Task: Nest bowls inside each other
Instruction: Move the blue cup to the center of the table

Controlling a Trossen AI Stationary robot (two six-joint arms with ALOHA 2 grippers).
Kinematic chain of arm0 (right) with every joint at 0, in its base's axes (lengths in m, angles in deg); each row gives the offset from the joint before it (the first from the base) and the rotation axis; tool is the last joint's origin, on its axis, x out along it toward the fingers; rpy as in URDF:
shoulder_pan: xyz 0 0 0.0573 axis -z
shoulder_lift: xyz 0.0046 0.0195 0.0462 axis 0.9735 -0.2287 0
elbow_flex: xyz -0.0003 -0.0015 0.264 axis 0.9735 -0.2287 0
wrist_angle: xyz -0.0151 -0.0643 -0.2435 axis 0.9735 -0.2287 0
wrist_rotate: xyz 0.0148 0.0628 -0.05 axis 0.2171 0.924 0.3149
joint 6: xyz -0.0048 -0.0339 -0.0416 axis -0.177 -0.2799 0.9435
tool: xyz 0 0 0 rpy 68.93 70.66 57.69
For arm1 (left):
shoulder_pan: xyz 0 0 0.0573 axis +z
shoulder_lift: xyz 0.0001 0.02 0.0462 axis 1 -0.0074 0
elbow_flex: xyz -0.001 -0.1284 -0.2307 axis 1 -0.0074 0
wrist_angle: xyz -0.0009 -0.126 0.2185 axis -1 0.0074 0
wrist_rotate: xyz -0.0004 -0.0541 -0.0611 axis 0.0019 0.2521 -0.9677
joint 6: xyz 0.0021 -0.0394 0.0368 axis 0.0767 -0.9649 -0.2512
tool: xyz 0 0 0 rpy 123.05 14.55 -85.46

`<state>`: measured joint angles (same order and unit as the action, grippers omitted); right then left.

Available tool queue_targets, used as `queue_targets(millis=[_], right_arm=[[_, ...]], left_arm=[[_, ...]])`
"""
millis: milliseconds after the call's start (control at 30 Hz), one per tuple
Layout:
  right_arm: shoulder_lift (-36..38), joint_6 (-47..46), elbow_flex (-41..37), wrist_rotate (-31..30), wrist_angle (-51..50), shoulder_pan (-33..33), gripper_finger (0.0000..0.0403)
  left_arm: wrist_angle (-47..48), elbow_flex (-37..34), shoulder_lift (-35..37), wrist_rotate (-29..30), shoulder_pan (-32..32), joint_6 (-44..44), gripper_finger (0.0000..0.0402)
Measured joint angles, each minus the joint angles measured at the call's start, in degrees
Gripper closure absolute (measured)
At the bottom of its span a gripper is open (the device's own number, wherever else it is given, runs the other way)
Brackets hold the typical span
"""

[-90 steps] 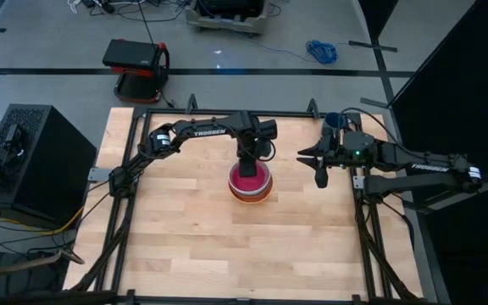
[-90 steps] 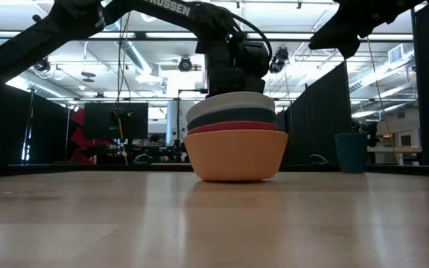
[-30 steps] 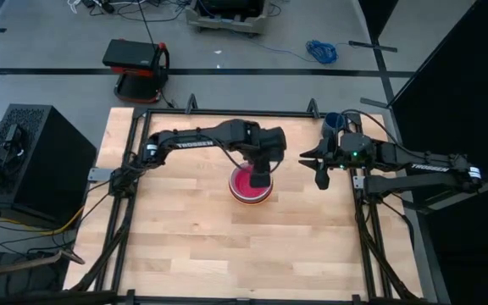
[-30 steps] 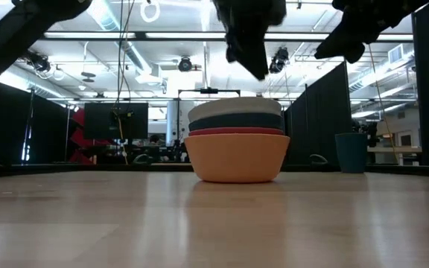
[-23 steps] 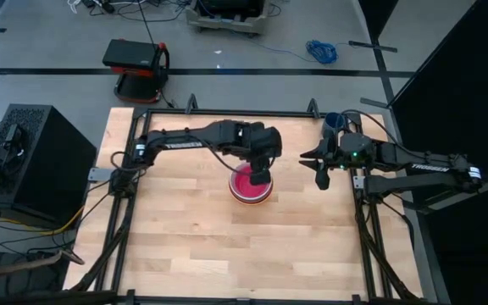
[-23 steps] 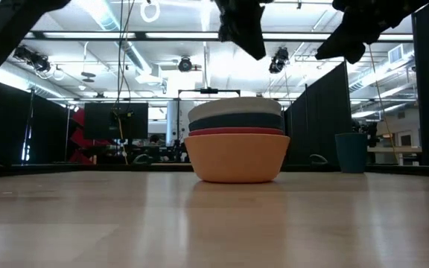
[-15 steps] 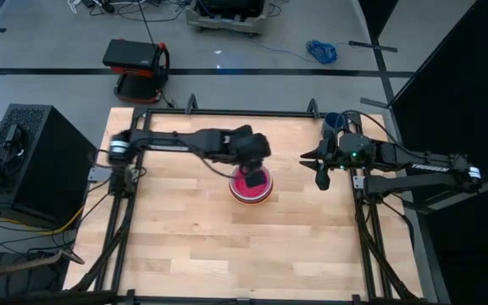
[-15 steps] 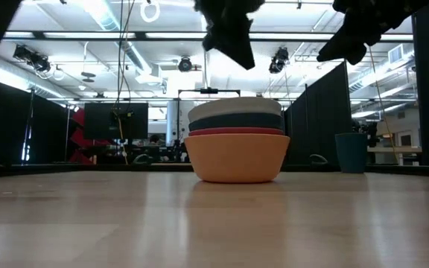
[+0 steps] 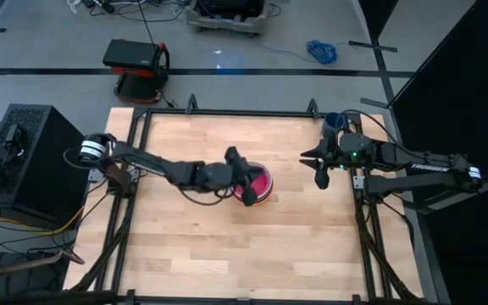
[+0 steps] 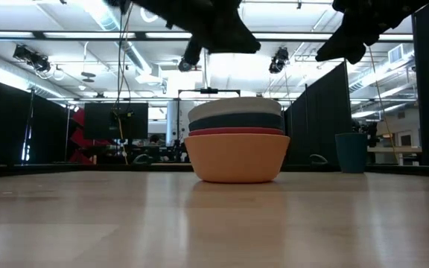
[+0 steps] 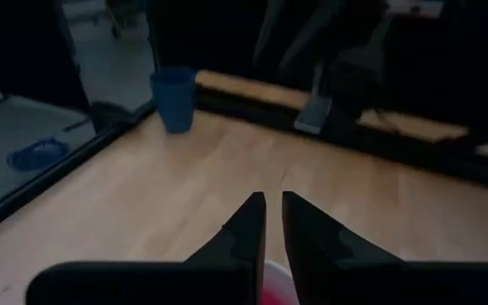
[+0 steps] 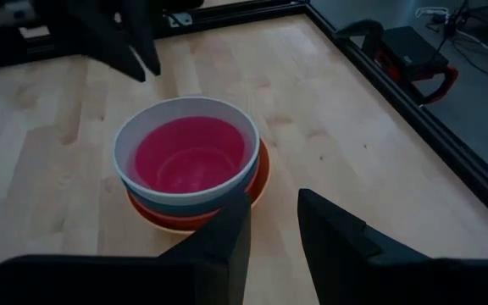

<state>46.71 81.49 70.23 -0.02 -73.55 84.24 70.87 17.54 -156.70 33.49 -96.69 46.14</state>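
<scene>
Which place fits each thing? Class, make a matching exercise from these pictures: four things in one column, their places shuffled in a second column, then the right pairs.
Things
1. orange bowl
2. magenta-pink bowl
3. blue cup
4. left claw

Places
A. innermost, on top of the stack
B. at the table's far right corner
C. bottom of the stack, on the table
D. raised above the stack, holding nothing

Pairs: 1-C, 2-A, 3-B, 4-D
</scene>
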Motion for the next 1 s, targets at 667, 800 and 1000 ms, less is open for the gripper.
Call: queue_targets(millis=[667, 800, 1000], right_arm=[[-0.02, -0.29, 0.0, -0.17, 3.33, -0.01, 0.0316], [-0.01, -0.33, 0.0, -0.17, 3.6, -0.01, 0.0316], [0.0, -0.4, 0.0, -0.17, 3.99, -0.02, 0.0316]], left_arm=[[-18.36, -5.73, -8.11, 6.5, -5.69, 5.82, 0.0372], [-19.67, -5.7, -9.29, 6.27, -5.79, 5.64, 0.0372], [-21.62, -5.65, -11.07, 5.93, -5.94, 5.37, 0.0372]])
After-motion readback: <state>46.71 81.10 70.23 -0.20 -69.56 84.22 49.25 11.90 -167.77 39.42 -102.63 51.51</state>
